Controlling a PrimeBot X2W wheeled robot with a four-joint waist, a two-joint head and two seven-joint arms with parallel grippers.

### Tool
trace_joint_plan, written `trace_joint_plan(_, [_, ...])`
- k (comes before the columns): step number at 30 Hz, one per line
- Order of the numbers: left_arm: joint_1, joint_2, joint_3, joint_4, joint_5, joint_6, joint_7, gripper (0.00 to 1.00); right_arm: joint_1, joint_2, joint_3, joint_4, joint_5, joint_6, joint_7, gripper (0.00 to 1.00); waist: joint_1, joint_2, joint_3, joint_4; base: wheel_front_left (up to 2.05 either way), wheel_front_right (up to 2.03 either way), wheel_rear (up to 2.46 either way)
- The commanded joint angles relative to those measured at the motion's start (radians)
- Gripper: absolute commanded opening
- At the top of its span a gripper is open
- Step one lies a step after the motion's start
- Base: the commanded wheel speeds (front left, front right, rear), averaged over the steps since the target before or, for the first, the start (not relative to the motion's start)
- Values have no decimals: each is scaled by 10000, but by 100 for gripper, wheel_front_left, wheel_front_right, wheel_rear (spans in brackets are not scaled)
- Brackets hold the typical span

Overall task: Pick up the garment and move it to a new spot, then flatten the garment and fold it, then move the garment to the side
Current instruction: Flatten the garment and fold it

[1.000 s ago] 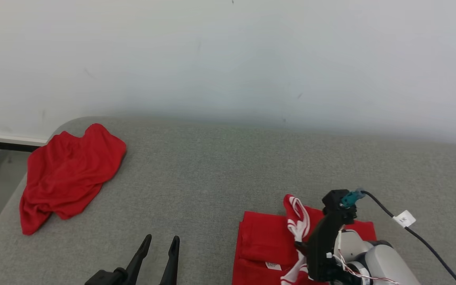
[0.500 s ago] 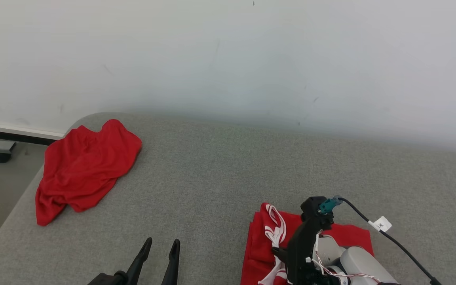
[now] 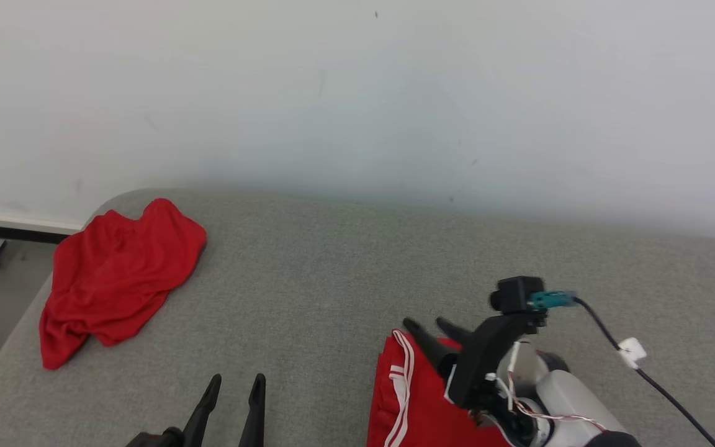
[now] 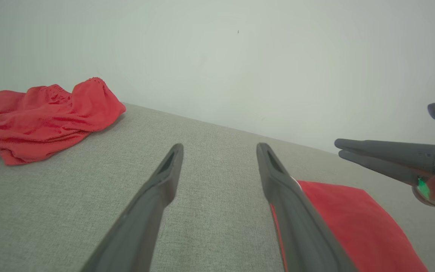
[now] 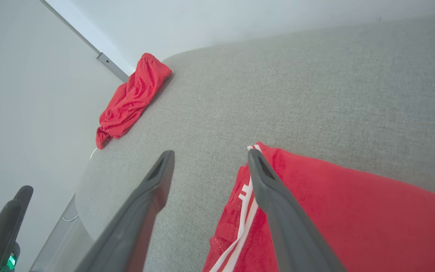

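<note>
Your red shorts [image 3: 419,403] lie folded at five o'clock on the grey cushion [image 3: 332,267]. Right gripper [image 3: 424,321] and left gripper [image 3: 236,379] stand apart, empty. Probably only moving them aside remains.

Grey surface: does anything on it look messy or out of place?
Yes. The red garment at the far left corner lies crumpled by the edge. The folded shorts near the open right gripper look neat.
</note>
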Motion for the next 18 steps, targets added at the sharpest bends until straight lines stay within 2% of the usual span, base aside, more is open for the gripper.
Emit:
trace_joint_plan(1, [226,-83,81,-11,-108,68,-28,100,262,-123,-175,-188,-210,-18,-303,100,0,0,-99,-133,0,0,0])
trace_joint_plan(9, [543,-342,814,-447,-126,430,-28,100,2094,-1439,-1124,-2199,-1685,-18,-2345,100,0,0,-252,-863,0,0,0])
trace_joint_plan(15, [773,-520,1391,-631,94,407,-28,100,3589,-1199,-2450,-3387,-2466,-18,-4064,100,0,0,-340,-1440,0,0,0])
trace_joint_plan(18, [840,-579,1624,-675,336,295,-29,100,4221,-970,-2842,-3990,-3012,-18,-4499,100,0,0,-393,-1658,0,0,0])
